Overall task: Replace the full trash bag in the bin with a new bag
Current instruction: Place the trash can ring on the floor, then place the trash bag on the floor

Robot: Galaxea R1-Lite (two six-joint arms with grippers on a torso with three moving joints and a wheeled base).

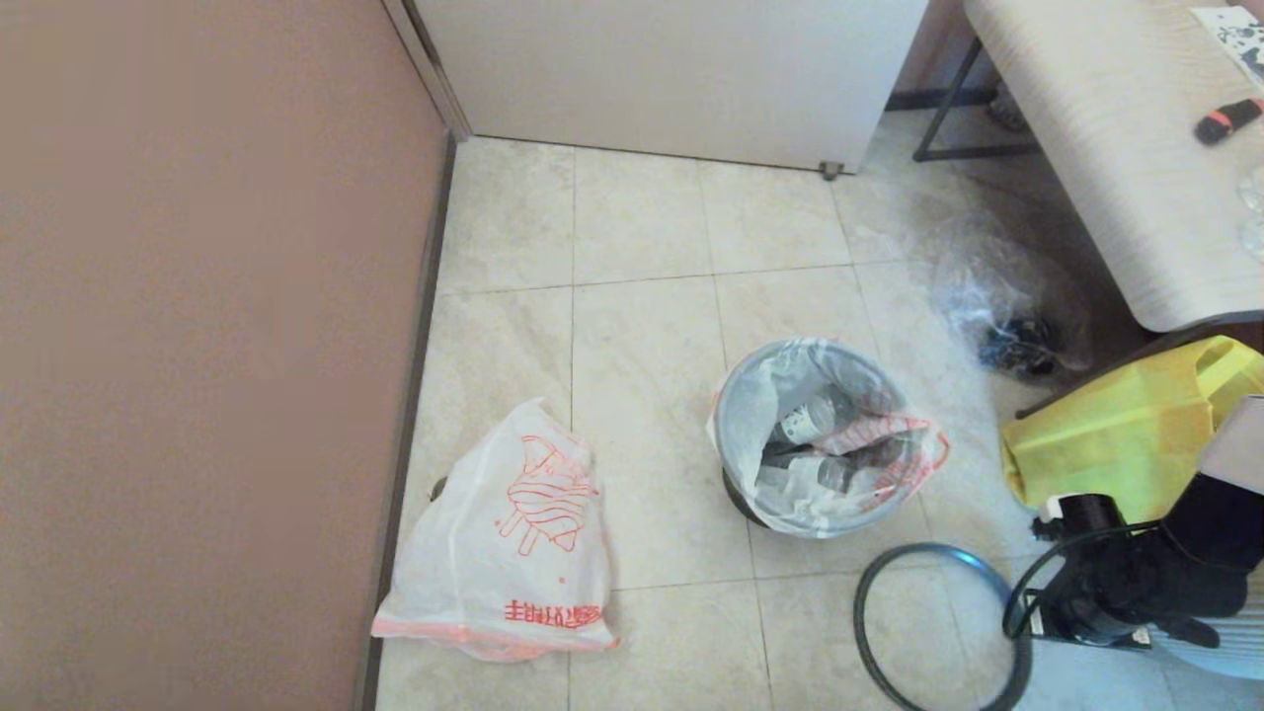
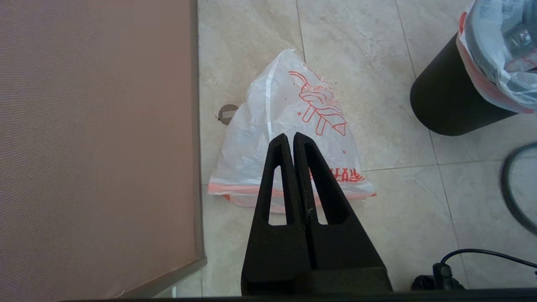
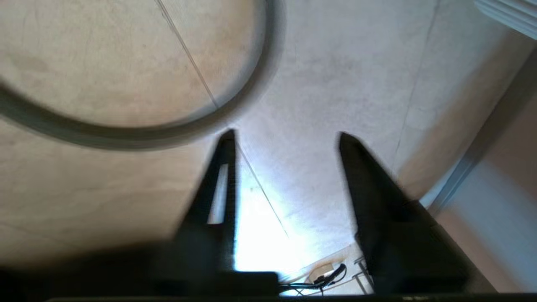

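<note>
The bin point(image 1: 736, 494) is a small black bucket standing on the tiled floor. The full trash bag point(image 1: 825, 439) sits inside it, folded over the rim, with clear bottles showing through. The bin's grey hoop point(image 1: 923, 548) lies loose on the floor in front of it. The new bag point(image 1: 513, 533) lies limp by the wall. My left gripper point(image 2: 291, 136) is shut and empty, held above the new bag point(image 2: 289, 113). My right gripper point(image 3: 286, 135) is open and empty over bare floor beside the hoop point(image 3: 126, 137). The right arm point(image 1: 1136, 583) is at the lower right.
A brown wall panel point(image 1: 197, 346) runs along the left. A yellow fabric tote point(image 1: 1126, 425) and a clear crinkled bag point(image 1: 1007, 306) lie right of the bin, under a table point(image 1: 1116, 128). A white door point(image 1: 671, 69) stands behind. Cables point(image 2: 461, 260) trail near my base.
</note>
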